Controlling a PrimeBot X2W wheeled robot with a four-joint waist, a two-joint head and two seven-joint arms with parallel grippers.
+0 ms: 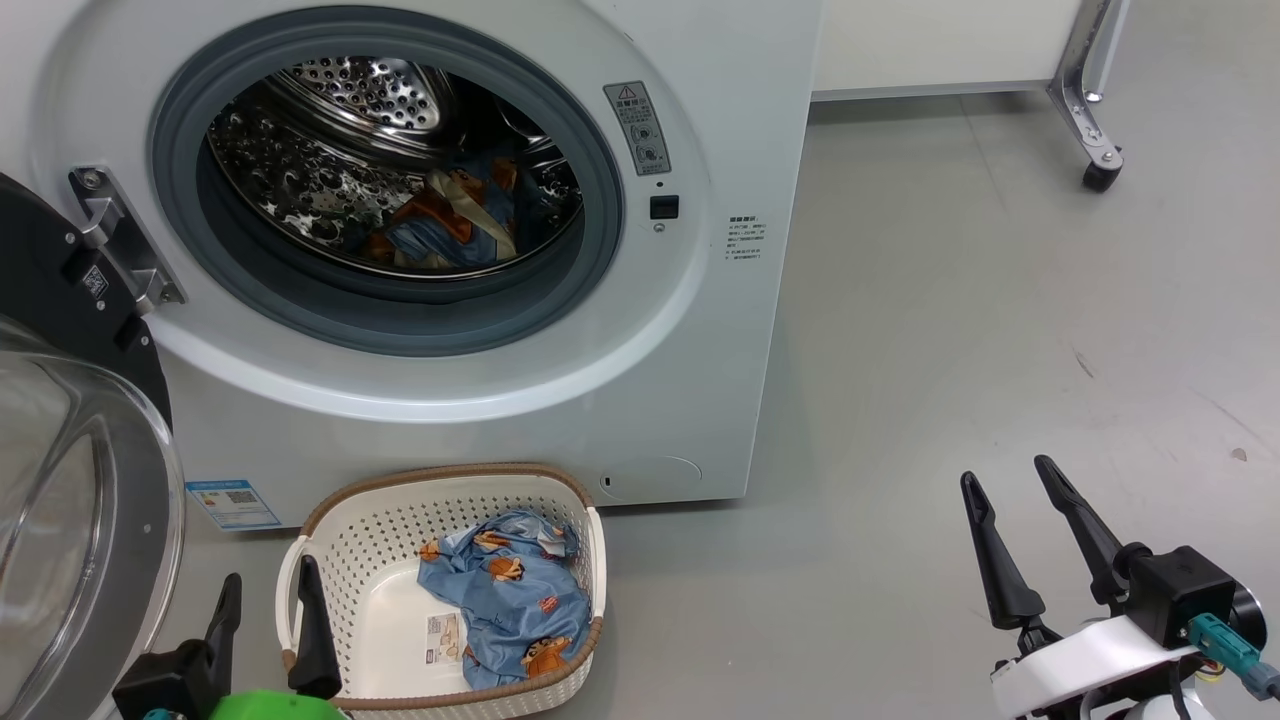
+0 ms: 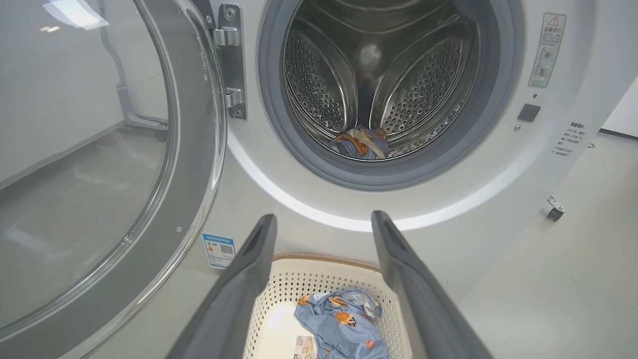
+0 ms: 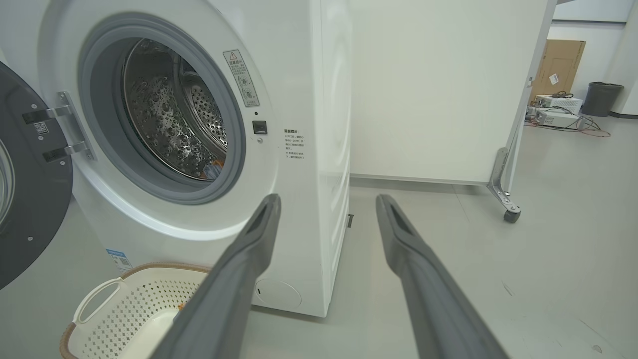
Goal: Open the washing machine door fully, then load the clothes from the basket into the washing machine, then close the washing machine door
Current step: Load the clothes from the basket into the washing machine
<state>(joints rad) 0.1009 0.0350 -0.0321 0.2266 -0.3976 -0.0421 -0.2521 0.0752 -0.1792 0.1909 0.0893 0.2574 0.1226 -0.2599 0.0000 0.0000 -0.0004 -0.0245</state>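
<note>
Looking down from the head camera, I have the washing machine (image 1: 700, 330) in front of me, with the washing machine door (image 1: 90, 520) standing wide open on its hinge (image 1: 120, 240) at my left, its glass bowl bulging toward me. One light-blue garment (image 1: 450, 225) with orange-brown figures lies at the bottom of the steel drum (image 1: 330, 150), inside the grey gasket (image 1: 590, 200). A second garment (image 1: 510, 590) of the same print lies crumpled in the basket (image 1: 400, 510), toward its right side. The basket stands on the floor (image 1: 950, 300) just in front of the machine, below the opening. My left gripper (image 1: 268, 572) hovers at the basket's left edge, fingers spread wide and holding nothing. My right gripper (image 1: 1005, 470) hangs above the floor well to the right of the machine, likewise spread wide and empty.
</note>
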